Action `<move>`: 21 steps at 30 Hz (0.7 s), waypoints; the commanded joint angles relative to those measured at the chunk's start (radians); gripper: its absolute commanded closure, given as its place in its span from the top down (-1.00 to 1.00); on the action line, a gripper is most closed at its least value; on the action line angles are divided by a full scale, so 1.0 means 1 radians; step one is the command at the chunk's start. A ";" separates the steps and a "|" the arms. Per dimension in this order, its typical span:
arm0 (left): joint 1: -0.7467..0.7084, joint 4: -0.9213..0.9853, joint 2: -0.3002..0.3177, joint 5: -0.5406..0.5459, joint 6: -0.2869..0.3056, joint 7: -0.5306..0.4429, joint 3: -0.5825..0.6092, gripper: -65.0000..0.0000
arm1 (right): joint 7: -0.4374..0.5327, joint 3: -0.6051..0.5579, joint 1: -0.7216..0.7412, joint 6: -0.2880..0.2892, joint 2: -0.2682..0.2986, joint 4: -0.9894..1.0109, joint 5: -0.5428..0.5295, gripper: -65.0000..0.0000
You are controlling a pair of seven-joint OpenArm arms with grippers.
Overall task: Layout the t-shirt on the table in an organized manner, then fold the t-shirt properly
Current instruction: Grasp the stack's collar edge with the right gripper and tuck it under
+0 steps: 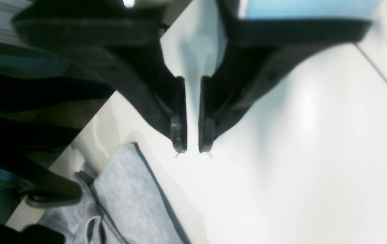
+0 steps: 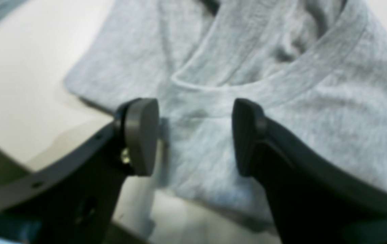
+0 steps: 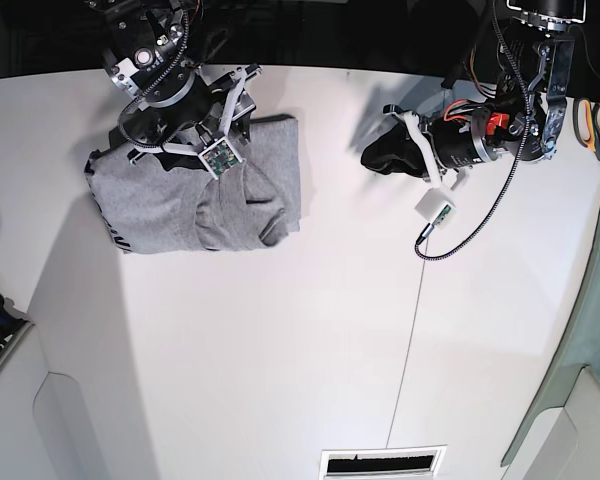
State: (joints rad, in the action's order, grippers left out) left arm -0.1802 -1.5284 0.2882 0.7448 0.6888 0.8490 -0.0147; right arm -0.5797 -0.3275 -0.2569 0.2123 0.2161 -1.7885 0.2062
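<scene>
The t-shirt (image 3: 195, 195) lies bunched near the table's (image 3: 310, 340) far-left corner; your right gripper (image 2: 195, 135) (released) could pinch both layers there, while the left gripper (image 1: 192, 135) hangs nearly clenched, empty.

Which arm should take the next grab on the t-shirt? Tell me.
Right. The right gripper hangs open directly over the t-shirt near its collar, while the left gripper, nearly closed, sits over bare table away from it.

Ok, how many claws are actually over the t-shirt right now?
1. The right claw hangs open over the t-shirt, near its neckband. The left claw hovers over bare table, nearly shut, holding nothing.
</scene>
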 commanded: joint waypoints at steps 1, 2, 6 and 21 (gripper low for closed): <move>0.010 -0.013 0.005 0.022 0.009 -0.014 -0.004 -0.77 | 0.019 0.002 0.020 -0.008 0.003 0.002 -0.008 0.06; 0.008 -0.013 0.005 0.022 0.009 -0.014 -0.004 -0.77 | 0.019 0.002 0.031 -0.008 0.002 0.021 -0.019 0.06; 0.003 -0.013 0.005 0.021 0.009 -0.014 -0.004 -0.77 | 0.023 0.002 0.061 -0.007 0.002 0.085 -0.050 0.05; -0.005 -0.013 0.006 0.021 0.009 -0.014 -0.004 -0.77 | 0.026 0.002 0.068 -0.036 0.002 0.016 -0.056 -1.00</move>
State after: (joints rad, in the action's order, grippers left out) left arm -0.1913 -1.5284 0.2855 0.7448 0.6884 0.8486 -0.0143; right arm -0.5735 -0.3275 -0.1993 0.1856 0.2161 -1.7508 0.1497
